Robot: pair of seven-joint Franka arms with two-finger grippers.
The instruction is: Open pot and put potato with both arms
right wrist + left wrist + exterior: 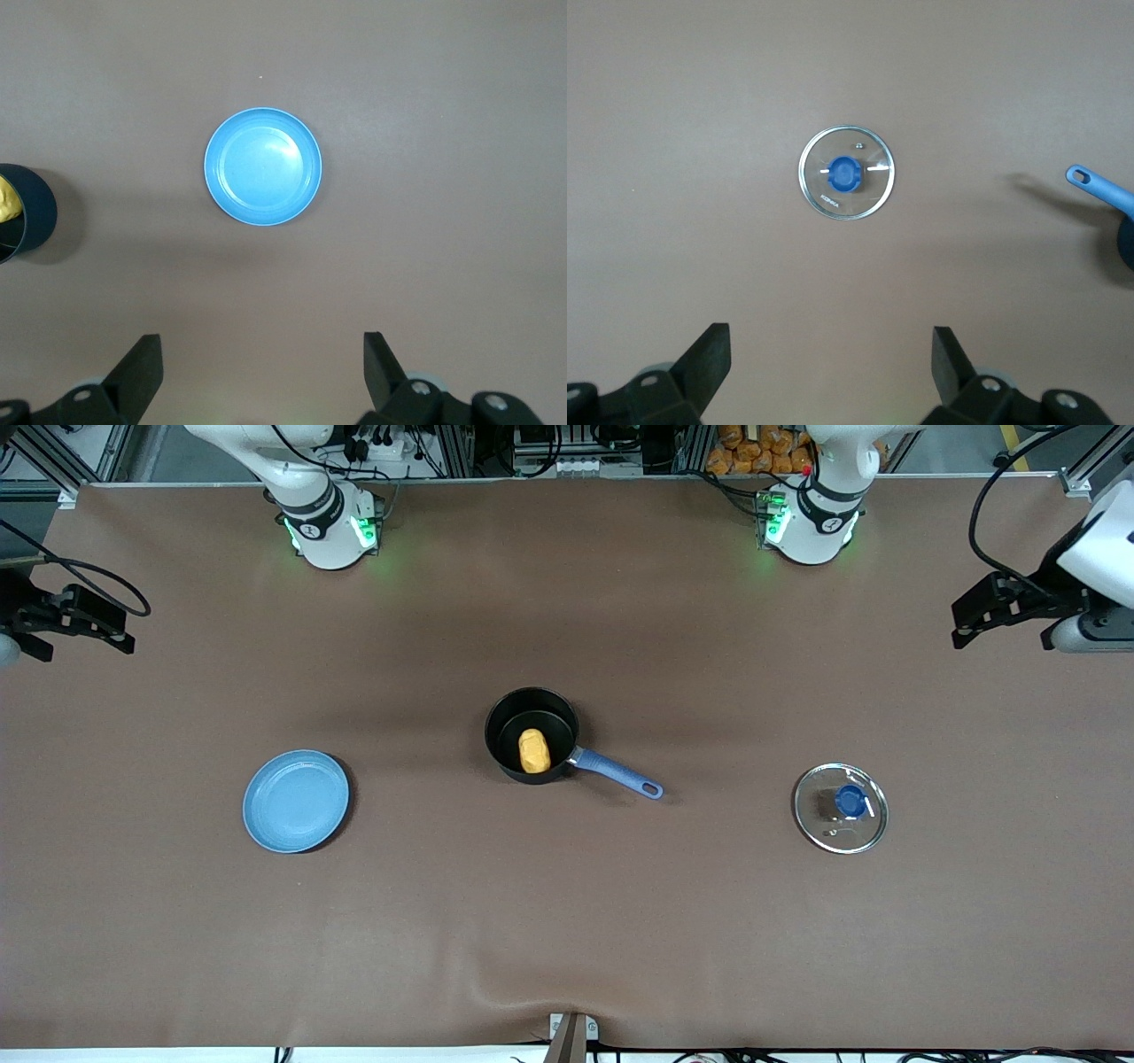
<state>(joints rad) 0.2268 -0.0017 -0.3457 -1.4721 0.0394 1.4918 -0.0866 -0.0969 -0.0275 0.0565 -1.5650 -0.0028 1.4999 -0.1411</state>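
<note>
The black pot (500, 722) stands uncovered at the table's middle, its blue handle (620, 772) pointing toward the left arm's end. The yellow-orange potato (533, 750) lies inside it. The pot's glass lid with a blue knob (840, 808) lies flat on the table toward the left arm's end, also in the left wrist view (847, 172). My left gripper (959, 627) hangs open and empty high over that end (831, 341). My right gripper (127, 631) hangs open and empty high over the right arm's end (263, 347). The pot's edge (35, 212) and a bit of the potato (7, 199) show in the right wrist view.
A flat light-blue plate (295, 800) lies empty toward the right arm's end, also in the right wrist view (263, 166). The brown table cover has a small ridge at its front edge (571, 1001). The handle's end (1099, 184) shows in the left wrist view.
</note>
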